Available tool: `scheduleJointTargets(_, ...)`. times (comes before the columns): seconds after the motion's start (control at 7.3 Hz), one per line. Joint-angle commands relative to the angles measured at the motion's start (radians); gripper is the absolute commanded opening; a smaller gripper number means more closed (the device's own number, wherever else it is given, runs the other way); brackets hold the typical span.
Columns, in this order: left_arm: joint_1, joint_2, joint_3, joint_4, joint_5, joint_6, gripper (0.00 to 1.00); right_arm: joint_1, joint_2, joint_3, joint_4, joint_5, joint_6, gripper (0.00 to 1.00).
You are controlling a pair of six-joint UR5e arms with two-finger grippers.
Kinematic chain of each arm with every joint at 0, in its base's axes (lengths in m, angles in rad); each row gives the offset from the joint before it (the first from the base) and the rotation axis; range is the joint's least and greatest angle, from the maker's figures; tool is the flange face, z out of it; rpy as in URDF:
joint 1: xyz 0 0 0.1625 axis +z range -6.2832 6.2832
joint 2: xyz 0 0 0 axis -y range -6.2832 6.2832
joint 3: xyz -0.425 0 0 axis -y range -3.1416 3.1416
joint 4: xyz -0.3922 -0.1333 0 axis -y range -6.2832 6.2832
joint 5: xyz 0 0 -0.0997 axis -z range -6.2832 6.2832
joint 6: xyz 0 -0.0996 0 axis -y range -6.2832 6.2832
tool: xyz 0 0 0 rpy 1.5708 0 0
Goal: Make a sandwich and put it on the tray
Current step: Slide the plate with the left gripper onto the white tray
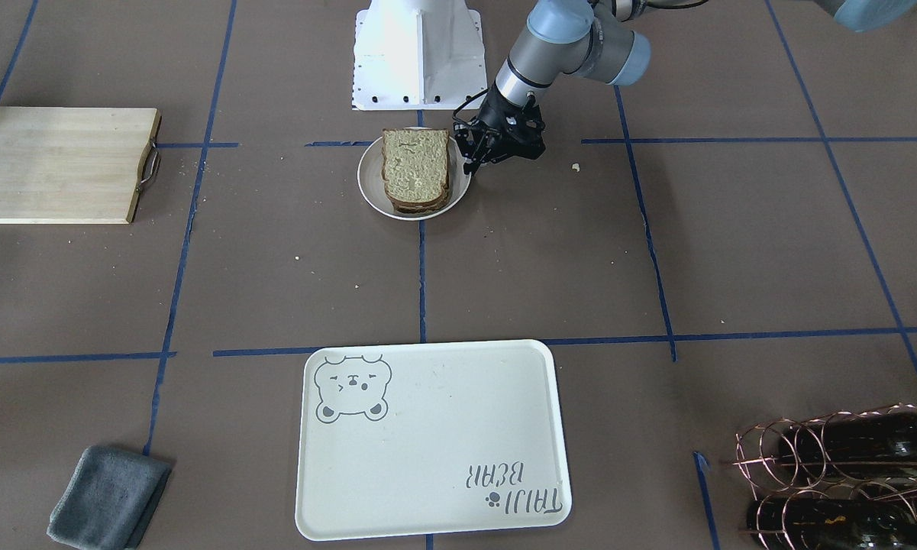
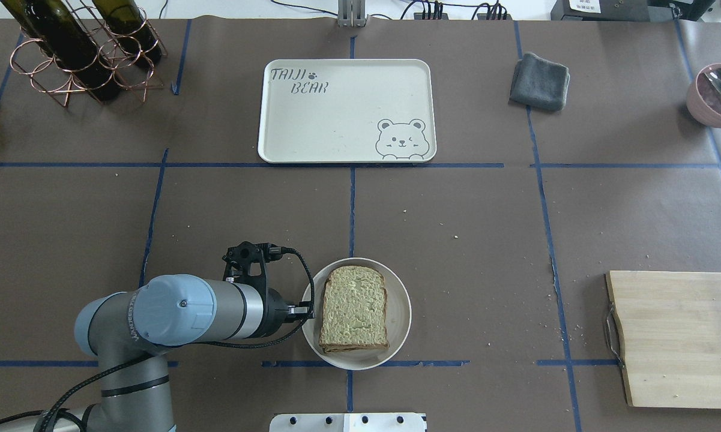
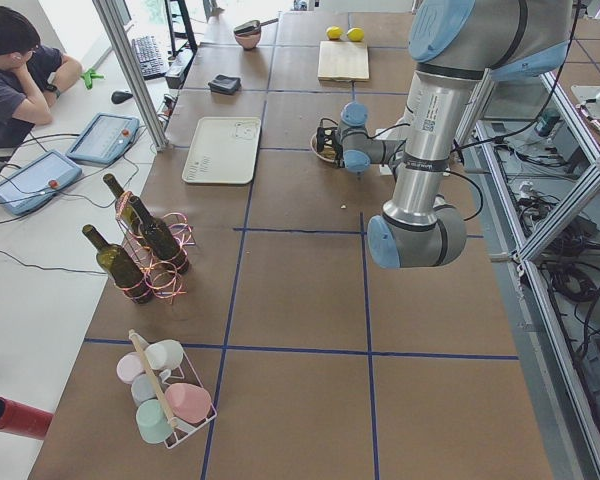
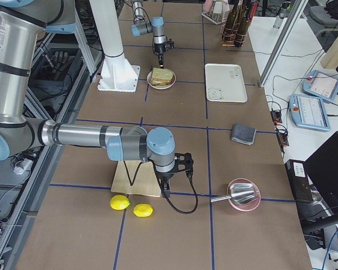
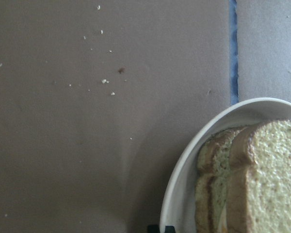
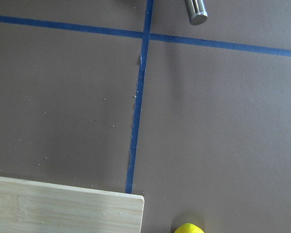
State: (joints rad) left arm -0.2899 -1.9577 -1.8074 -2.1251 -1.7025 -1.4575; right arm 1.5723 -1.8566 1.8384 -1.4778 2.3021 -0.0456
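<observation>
The sandwich [image 1: 416, 164], two stacked tan bread slices with dark crust, lies on a small round white plate [image 1: 372, 191] near the robot's base. The egg is hidden between the slices. My left gripper [image 1: 472, 166] is low at the plate's rim on the robot's left, with its fingers close together on that rim. In the left wrist view the plate [image 5: 184, 179] and the sandwich [image 5: 262, 179] fill the lower right. The cream bear tray [image 1: 427, 458] lies bare at the far side of the table. My right gripper [image 4: 166, 188] hangs by the cutting board; I cannot tell its state.
A wooden cutting board [image 2: 678, 336] lies at the robot's right, with two lemons [image 4: 129, 205] beyond it. A grey cloth [image 2: 540, 81] and a pink bowl [image 2: 714, 96] with a spoon are at the far right. A copper bottle rack [image 2: 78, 48] stands at the far left.
</observation>
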Motion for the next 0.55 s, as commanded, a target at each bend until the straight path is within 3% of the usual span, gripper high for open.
scheduleJointTargets(0.0, -0.09, -0.044, 0.005, 0.01, -0.029, 0.02, 0.0, 0.003, -0.001, -0.001, 0.002, -0.003, -0.002, 1.0)
scheduleJointTargets(0.14, -0.17, -0.064, 0.022, 0.011, -0.095, 0.063, 0.0, 0.006, -0.001, -0.001, 0.002, -0.003, -0.008, 1.0)
scheduleJointTargets(0.41, -0.335, -0.175, 0.185, 0.01, -0.195, 0.175, 0.0, 0.024, -0.009, -0.001, 0.004, -0.03, -0.011, 1.0)
